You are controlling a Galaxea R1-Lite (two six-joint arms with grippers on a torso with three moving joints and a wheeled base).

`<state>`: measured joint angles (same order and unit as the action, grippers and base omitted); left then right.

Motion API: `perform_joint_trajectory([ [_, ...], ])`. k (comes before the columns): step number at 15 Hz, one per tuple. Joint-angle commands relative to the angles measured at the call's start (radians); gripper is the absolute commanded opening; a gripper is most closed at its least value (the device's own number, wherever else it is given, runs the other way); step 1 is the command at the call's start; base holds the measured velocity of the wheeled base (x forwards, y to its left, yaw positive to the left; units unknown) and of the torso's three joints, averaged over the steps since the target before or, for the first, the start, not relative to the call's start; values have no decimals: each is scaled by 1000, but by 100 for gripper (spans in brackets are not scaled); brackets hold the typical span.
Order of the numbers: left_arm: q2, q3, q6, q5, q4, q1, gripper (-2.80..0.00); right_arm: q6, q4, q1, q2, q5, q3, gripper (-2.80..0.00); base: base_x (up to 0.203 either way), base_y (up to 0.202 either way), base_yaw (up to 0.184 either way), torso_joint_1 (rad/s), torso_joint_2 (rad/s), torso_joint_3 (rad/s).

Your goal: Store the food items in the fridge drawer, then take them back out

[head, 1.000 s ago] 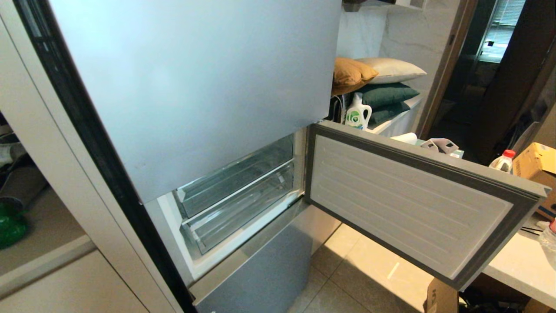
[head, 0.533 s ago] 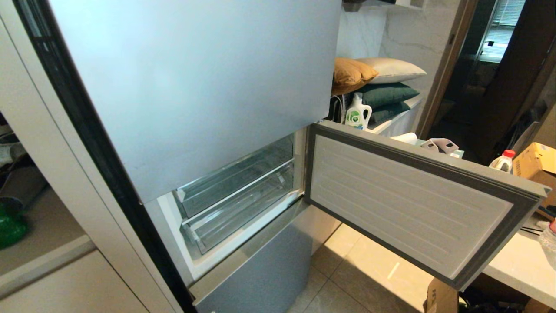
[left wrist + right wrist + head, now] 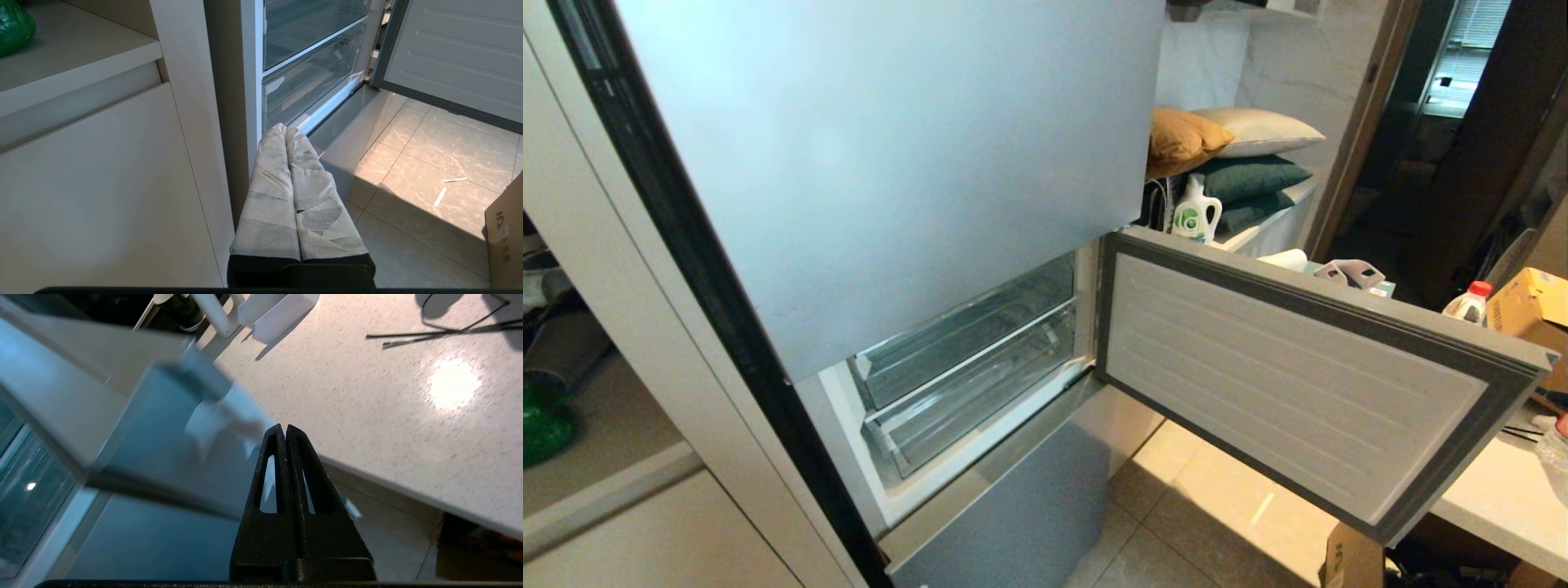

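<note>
Right gripper (image 3: 285,430): fingers pressed together, holding nothing, tips just beside the silver-blue face of the swung-open fridge drawer front (image 3: 1298,376), countertop (image 3: 367,396) beyond. Left gripper (image 3: 286,130) also closed and empty, low beside the fridge, pointing toward the clear inner bins (image 3: 310,61). Right arm looks nearer the door; a green lump (image 3: 543,425) sits on the left shelf, roll unseen.

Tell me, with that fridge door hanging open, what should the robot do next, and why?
Probably bring the right gripper away from the open middle door toward the counter to fetch food. The clear drawers inside look empty, both grippers are shut on nothing, and the left gripper hangs low beside the fridge.
</note>
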<state>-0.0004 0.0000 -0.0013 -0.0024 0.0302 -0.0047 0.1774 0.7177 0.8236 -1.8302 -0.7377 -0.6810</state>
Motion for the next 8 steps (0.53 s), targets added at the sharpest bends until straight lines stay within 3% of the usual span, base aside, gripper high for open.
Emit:
perform_joint_trajectory([
  [1, 0, 11, 0, -1, 0, 0, -280, -1, 4, 0, 61, -17, 57, -280, 0, 0, 0, 0, 0, 0],
  [4, 0, 11, 0, -1, 0, 0, -280, -4, 5, 2, 99, -19, 96, -280, 0, 0, 0, 0, 0, 0],
  [8, 0, 11, 0, -1, 0, 0, -280, -10, 9, 59, 62, -14, 32, -280, 0, 0, 0, 0, 0, 0],
])
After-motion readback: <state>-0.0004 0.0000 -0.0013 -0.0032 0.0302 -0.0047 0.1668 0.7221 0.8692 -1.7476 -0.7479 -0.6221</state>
